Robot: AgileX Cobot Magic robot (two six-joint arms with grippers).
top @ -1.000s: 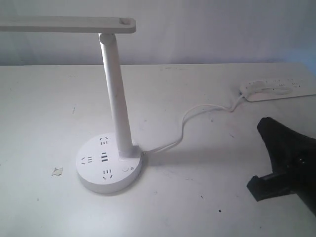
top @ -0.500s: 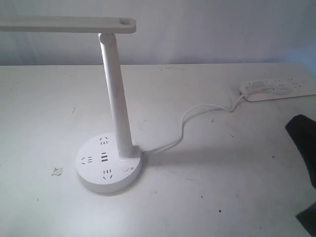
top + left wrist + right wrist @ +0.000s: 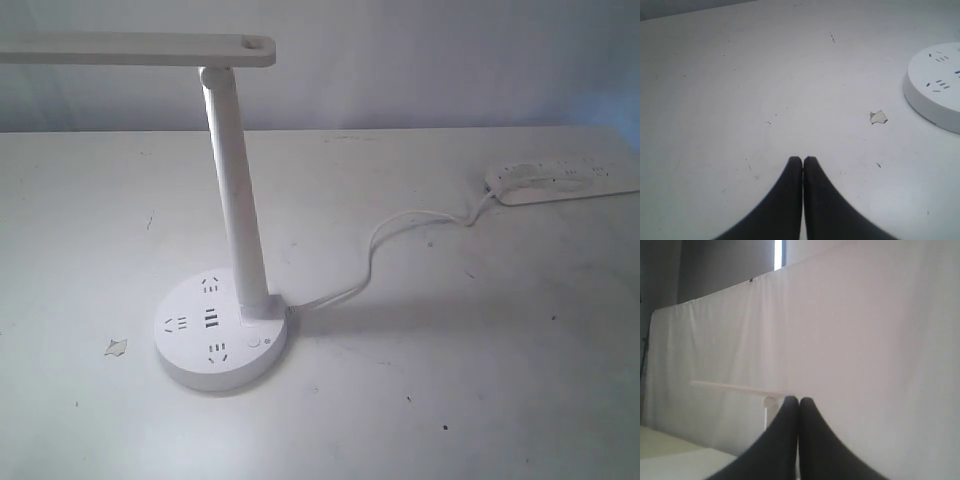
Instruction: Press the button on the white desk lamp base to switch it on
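The white desk lamp base (image 3: pixel 190 360) sits at the table's front left, its tall stem (image 3: pixel 232 190) rising to a flat head (image 3: pixel 130 48) that is not lit. The button (image 3: pixel 253 342) is a tiny round spot on the disc beside the stem foot. Neither gripper shows in the exterior view. My left gripper (image 3: pixel 803 160) is shut and empty over bare table, with the base's edge (image 3: pixel 935 85) well off to one side. Shut and empty too, my right gripper (image 3: pixel 798 400) points tilted up at the white backdrop, with the lamp head (image 3: pixel 735 388) beyond its tips.
A white cord (image 3: pixel 400 235) runs from the base to a long white power strip (image 3: pixel 565 180) at the back right. A small torn paper scrap (image 3: pixel 116 347) lies left of the base, also in the left wrist view (image 3: pixel 878 117).
The right arm, dark at the exterior view's right edge a second ago, has drawn back to the right and left that view. The lamp has not moved and stays unlit.
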